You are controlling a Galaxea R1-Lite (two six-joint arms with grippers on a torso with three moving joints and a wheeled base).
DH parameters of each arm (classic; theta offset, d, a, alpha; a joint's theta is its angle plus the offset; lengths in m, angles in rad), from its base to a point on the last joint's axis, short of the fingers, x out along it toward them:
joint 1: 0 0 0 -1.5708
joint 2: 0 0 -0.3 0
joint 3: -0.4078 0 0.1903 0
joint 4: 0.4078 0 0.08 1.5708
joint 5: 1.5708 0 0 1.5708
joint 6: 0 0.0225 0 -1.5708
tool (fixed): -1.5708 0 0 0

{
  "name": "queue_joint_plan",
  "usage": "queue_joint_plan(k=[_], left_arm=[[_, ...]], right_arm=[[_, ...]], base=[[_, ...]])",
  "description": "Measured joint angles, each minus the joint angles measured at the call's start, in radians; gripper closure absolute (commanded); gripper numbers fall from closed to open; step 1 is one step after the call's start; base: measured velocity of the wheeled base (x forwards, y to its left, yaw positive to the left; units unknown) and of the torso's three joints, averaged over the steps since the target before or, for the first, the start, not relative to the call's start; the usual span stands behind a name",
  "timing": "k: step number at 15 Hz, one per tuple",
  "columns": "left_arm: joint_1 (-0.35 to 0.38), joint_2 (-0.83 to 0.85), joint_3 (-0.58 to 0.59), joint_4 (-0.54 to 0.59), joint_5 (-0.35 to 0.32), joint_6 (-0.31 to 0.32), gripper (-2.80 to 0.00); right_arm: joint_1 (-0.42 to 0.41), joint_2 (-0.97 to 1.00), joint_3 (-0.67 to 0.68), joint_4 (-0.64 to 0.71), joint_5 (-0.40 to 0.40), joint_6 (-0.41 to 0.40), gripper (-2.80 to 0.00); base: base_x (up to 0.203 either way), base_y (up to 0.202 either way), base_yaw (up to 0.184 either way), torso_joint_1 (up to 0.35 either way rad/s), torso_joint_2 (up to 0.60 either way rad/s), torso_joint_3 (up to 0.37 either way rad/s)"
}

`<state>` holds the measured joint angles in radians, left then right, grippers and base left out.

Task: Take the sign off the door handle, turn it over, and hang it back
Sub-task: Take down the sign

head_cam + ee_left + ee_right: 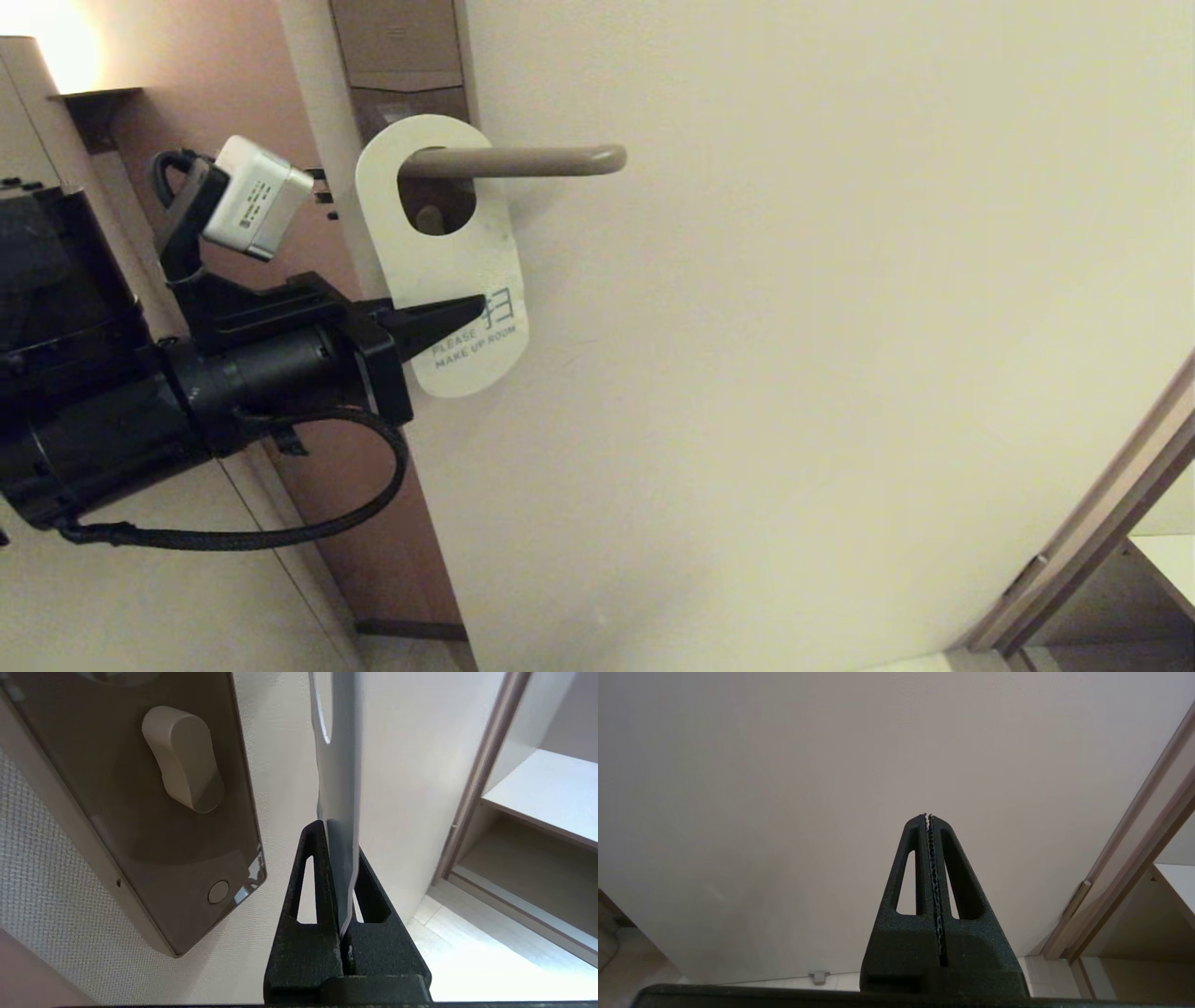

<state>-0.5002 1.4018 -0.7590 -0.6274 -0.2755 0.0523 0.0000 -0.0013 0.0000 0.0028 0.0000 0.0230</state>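
Note:
The sign [446, 261] hangs by its oval hole on the door handle [523, 161], white "PLEASE MAKE UP ROOM" side facing me, tilted a little. The handle is a horizontal beige-grey lever on a tall brown lock plate [401, 56]. My left gripper [471, 313] reaches in from the left and is shut on the sign's lower part. In the left wrist view the sign [338, 788] runs edge-on between the black fingers [310, 868], its blue-grey face showing. My right gripper [928, 816] is shut and empty, pointing at the bare door, outside the head view.
The pale door [794, 373] fills most of the view. Its left edge and a brown wall [233, 75] lie behind my left arm. A door frame [1092, 532] and shelves [537, 812] stand at the lower right. The lock plate with a thumb-turn [184, 760] shows beside the sign.

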Motion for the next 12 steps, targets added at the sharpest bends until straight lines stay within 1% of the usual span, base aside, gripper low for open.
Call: queue_joint_plan(k=[3,5,6,9,12], left_arm=[[-0.018,0.019,-0.017,0.001,0.067,0.021,0.0],[-0.047,0.036,-0.029,0.001,0.122,0.034,0.0],[-0.062,0.044,-0.036,0.001,0.136,0.034,0.0],[-0.086,0.067,-0.071,0.006,0.146,0.036,0.0],[-0.11,0.082,-0.107,0.04,0.177,0.041,0.0]], right_arm=[[0.0,0.0,0.0,0.0,0.0,0.0,0.0],[0.0,0.0,0.0,0.0,0.0,0.0,0.0],[0.0,0.0,0.0,0.0,0.0,0.0,0.0],[0.0,0.0,0.0,0.0,0.0,0.0,0.0],[0.0,0.0,0.0,0.0,0.0,0.0,0.0]], base=[[0.0,0.0,0.0,0.0,0.0,0.0],[0.0,0.0,0.0,0.0,0.0,0.0],[0.0,0.0,0.0,0.0,0.0,0.0],[0.0,0.0,0.0,0.0,0.0,0.0],[0.0,0.0,0.0,0.0,0.0,0.0]])
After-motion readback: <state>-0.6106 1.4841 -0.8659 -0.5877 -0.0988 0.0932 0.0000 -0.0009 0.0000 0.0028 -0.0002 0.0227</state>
